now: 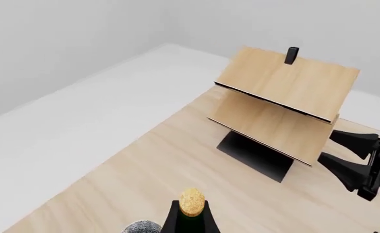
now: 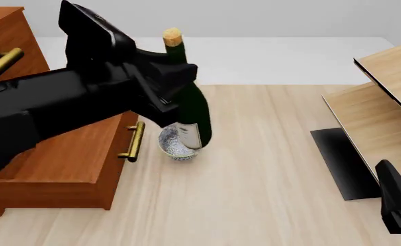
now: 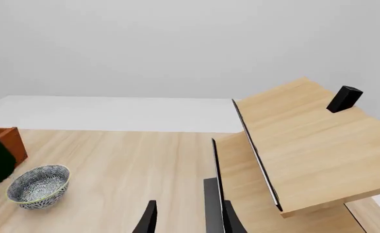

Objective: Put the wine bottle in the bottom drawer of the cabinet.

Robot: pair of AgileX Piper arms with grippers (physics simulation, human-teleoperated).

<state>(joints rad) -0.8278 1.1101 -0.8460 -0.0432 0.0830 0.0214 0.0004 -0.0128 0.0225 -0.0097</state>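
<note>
**A:** What is the left gripper (image 2: pixel 176 82) doing?

**B:** It is clamped on the wine bottle (image 2: pixel 190 102), gripping high up near the neck. The bottle stands nearly upright, tan cork at the top, white label low on its body. In the left wrist view the cork sits between the two black fingers (image 1: pixel 172 219), so the grasp is plain.

**A:** Where is the bottle compared with the cabinet (image 2: pixel 9 31)?

**B:** Just beside its front, on the side facing the open bench (image 2: pixel 269 179). The reddish-brown cabinet fills the near left of the front view. Its bottom drawer (image 2: pixel 63 164) is pulled out towards the bench, and the brass bar handle (image 2: pixel 133 141) on the drawer's front lies just beside the lower part of the bottle. The bottle is outside the drawer, past its front panel. I cannot tell whether its base touches anything.

**A:** Anything else near the cabinet?

**B:** A speckled grey bowl (image 2: pixel 176 144) sits on the bench just past the drawer handle, right behind the foot of the bottle. Much farther from the cabinet, across the bench, stands a pale wood shelf unit (image 2: pixel 384 107) on a dark base, with a small black block (image 3: pixel 343 98) on its top board.

**A:** And the right gripper (image 1: pixel 345 155)?

**B:** It is well away from the cabinet, near the shelf unit. Its fingers are spread apart with nothing between them.
</note>
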